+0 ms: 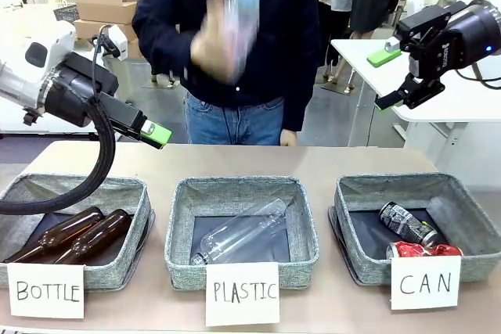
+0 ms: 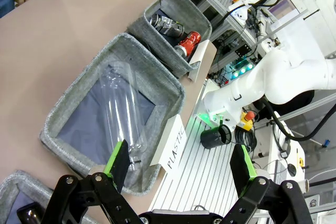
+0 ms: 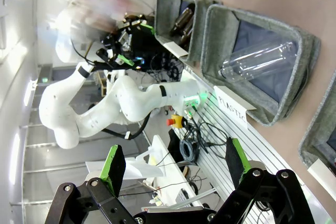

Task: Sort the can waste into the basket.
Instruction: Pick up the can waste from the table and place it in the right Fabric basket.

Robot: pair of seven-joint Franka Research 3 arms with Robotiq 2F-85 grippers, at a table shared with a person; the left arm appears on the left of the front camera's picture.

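Note:
The can waste lies in the grey basket (image 1: 415, 185) behind the white "CAN" card (image 1: 425, 281) at the right: a dark black-and-silver can (image 1: 407, 224) and a crushed red can (image 1: 423, 250) in front of it. The left wrist view shows the same basket (image 2: 157, 35) far off with the dark can (image 2: 165, 23) and the red can (image 2: 189, 42). My left gripper (image 1: 153, 131) (image 2: 180, 163) hovers open and empty, high above the left basket. My right gripper (image 1: 386, 77) (image 3: 174, 165) hangs open and empty, high up beyond the "CAN" basket.
The middle "PLASTIC" basket (image 1: 243, 189) holds a clear plastic bottle (image 1: 243, 236). The left "BOTTLE" basket (image 1: 78, 185) holds two brown glass bottles (image 1: 78, 236). A person at the far side holds up a blurred clear bottle (image 1: 239, 1) in one hand (image 1: 215, 48).

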